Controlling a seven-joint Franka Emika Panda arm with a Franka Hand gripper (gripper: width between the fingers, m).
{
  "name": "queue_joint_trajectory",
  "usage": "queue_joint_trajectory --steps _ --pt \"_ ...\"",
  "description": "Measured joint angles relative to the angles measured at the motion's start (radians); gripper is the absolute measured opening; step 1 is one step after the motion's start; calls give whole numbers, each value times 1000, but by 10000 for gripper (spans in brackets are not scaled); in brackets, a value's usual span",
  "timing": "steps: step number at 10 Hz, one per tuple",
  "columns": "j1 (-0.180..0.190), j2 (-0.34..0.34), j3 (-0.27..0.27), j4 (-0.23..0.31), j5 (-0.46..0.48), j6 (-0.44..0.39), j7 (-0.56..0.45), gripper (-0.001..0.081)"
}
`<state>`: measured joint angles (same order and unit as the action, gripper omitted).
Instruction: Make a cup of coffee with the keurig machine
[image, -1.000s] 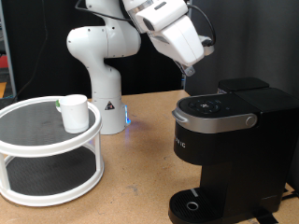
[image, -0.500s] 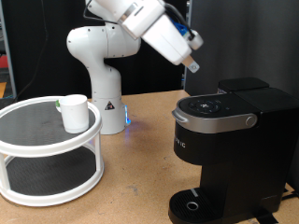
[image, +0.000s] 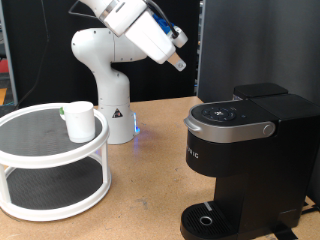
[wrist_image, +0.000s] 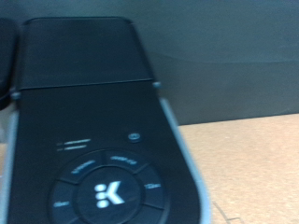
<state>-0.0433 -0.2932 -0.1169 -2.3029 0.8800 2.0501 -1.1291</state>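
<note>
The gripper (image: 177, 63) (its opening cannot be told) hangs high above the keurig machine (image: 245, 155), cup (image: 80, 121) well apart.

Arm (image: 105, 55): glossy white, rounded segments
Base (image: 112, 110): white, black triangle mark
Gripper (image: 176, 60): grey tip

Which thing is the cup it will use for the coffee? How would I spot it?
Find the round white two-tier stand at the exterior view's left, across from the black keurig machine. On its dark top shelf, near the right edge, stands the cup: plain white, with a handle on its left side, slightly tapered. Its handle is greenish at the top.
</note>
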Motion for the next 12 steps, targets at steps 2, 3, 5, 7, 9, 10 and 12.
queue_joint_trajectory --steps 2,3,5,7,9,10,12 --pt "0 -5 -11 -25 139 47 -36 5" --pt "-5 -21 -29 -49 201 58 -44 5" --pt "-36 -56 -76 -78 170 -26 -13 5" --pt "-74 -75 -128 -76 51 -178 -16 5" --pt "-98 -89 -166 -73 -17 -273 -46 5" --pt "-98 -88 -164 -75 -15 -263 -42 5" --pt "-100 -88 -174 -90 17 -237 -60 5"
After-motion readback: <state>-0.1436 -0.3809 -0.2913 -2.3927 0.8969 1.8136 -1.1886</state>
